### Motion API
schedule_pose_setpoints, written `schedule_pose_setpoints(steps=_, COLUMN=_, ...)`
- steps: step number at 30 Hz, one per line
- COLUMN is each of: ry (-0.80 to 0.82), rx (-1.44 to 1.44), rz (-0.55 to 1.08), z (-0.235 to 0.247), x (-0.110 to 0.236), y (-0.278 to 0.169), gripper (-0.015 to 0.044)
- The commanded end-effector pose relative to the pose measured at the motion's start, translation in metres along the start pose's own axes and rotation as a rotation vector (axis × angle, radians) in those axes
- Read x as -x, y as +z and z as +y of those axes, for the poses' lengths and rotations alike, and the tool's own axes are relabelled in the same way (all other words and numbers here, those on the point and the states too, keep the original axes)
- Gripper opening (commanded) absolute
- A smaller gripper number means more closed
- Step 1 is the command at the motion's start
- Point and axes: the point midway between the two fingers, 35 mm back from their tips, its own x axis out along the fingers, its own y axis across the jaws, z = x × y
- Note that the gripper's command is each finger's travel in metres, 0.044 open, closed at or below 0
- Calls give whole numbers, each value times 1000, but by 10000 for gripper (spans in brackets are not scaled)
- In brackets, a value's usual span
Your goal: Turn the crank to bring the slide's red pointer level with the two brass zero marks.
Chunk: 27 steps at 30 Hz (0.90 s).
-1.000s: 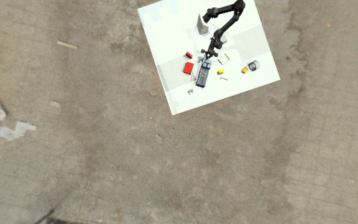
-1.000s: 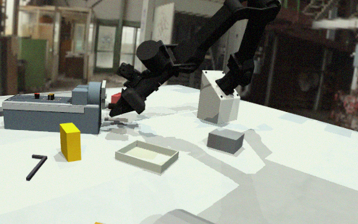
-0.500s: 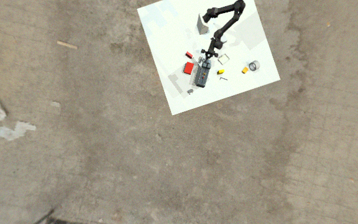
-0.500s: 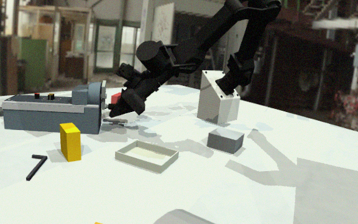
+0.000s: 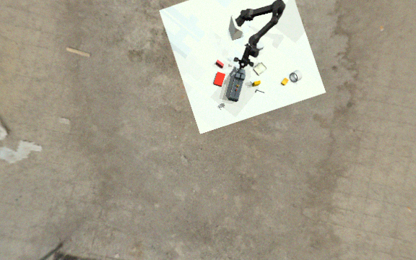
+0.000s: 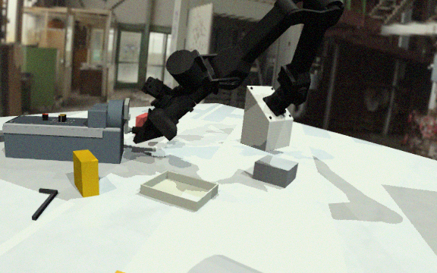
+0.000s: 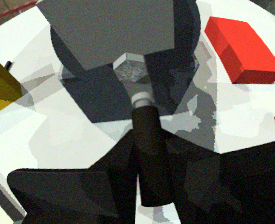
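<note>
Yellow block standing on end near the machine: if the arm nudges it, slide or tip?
Probably tips. The yellow block stands upright on a narrow base, taller than wide, so a push near the top would likely topple it. It looks stiff with flat faces, so it shouldn't roll. Weight can't be judged from these views.

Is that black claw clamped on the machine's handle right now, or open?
Clamped. In the wrist view the claw has the dark handle between its fingers, at the grey machine's crank end.

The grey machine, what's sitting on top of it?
On the grey machine sit two small knobs, one red and one yellow. The crank end is partly hidden behind the gripper, whose fingers are shut on the handle.
</note>
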Motion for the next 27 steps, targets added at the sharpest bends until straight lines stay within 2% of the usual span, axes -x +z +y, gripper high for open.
schedule_pose_setpoints(steps=1, ry=21, rx=10, rz=7, z=9, x=-1, y=-1, gripper=0)
schedule_pose_setpoints(steps=27, ry=21, rx=10, rz=7, z=12, x=-1, y=-1, gripper=0)
